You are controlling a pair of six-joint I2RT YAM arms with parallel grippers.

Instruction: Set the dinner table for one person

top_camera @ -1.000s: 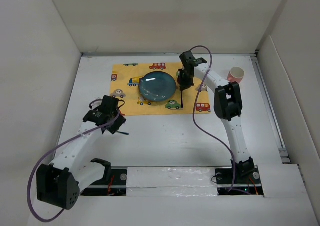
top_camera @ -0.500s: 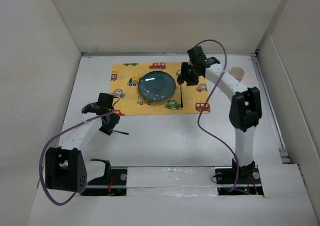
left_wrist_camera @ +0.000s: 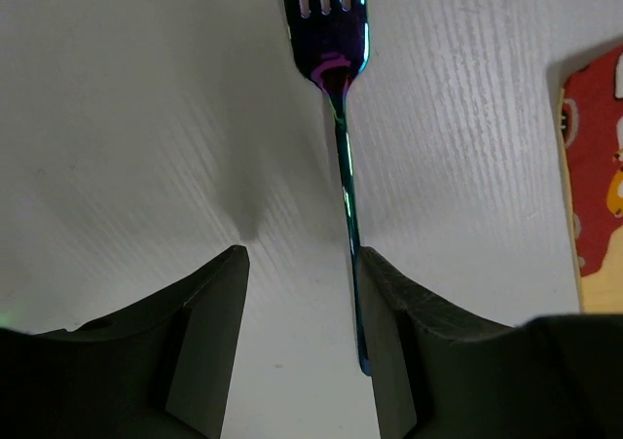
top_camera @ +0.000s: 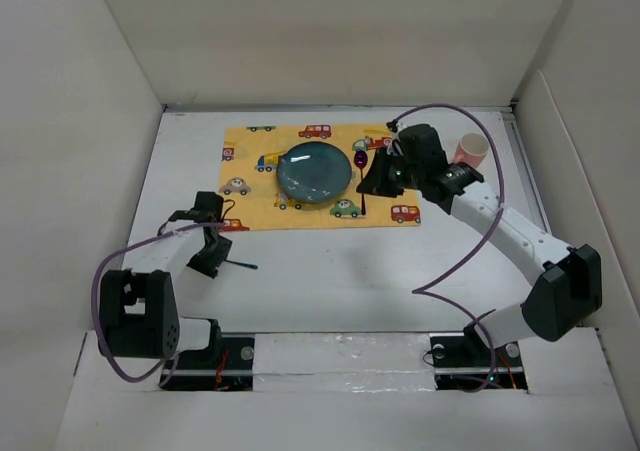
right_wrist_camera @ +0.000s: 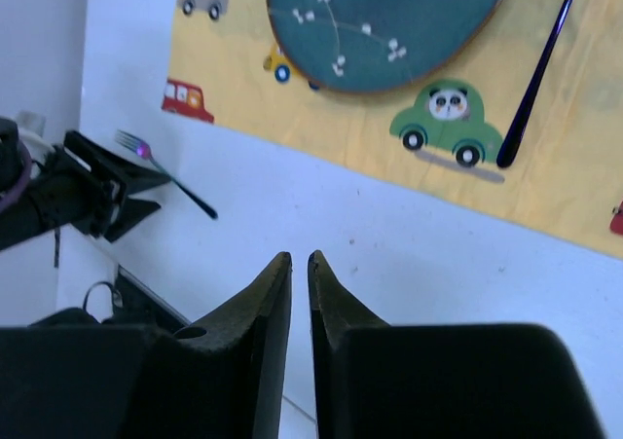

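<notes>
On the white dinner table (top_camera: 330, 281) lies a yellow cloth (top_camera: 300, 211) printed with cartoon cars, and a teal plate (top_camera: 315, 169) sits on it. A dark purple spoon (top_camera: 363, 191) lies on the cloth just right of the plate. My right gripper (top_camera: 378, 181) hovers above the spoon, shut and holding nothing (right_wrist_camera: 300, 256). An iridescent fork (left_wrist_camera: 336, 59) lies flat on the table left of the cloth's near corner. My left gripper (left_wrist_camera: 302, 264) is open and low over the fork's handle end, which rests against the inner face of the right finger (left_wrist_camera: 389, 303).
A pink paper cup (top_camera: 470, 149) stands at the back right, beyond the cloth. Cream walls (top_camera: 70, 171) close in the table on the left, back and right. The arm bases and a white rail (top_camera: 340, 356) run along the near edge.
My right gripper came off the spoon, rose well above the table, and its jaws opened then shut. My left gripper slid nearer its base beside the fork.
</notes>
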